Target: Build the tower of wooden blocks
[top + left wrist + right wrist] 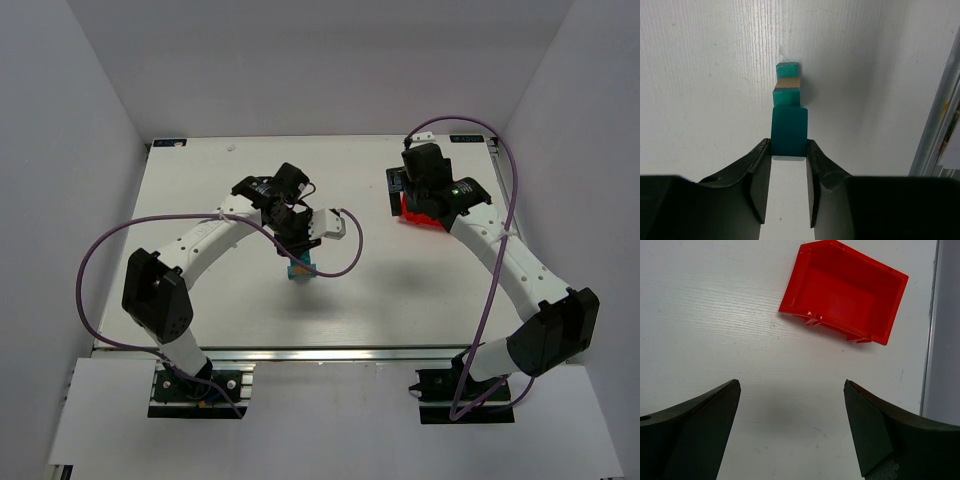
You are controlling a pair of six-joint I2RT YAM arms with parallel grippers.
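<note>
The wood block tower (pixel 298 269) stands near the middle of the table. In the left wrist view it runs away from the camera: a teal cube (pixel 787 70) farthest, a tan block (pixel 789 83), then another teal cube (pixel 786 97). A larger-looking teal block (pixel 789 132) lies nearest, in line with the stack and seemingly resting on it. My left gripper (pixel 789 146) is shut on this nearest teal block, its fingertips pressed on both sides. My right gripper (pixel 791 390) hangs wide open over bare table with nothing between its fingers.
A red plastic bin (pixel 845 290) sits at the back right of the table, partly under the right wrist (pixel 430 185) in the top view. It looks empty. The table's right edge (pixel 930 340) runs close beside it.
</note>
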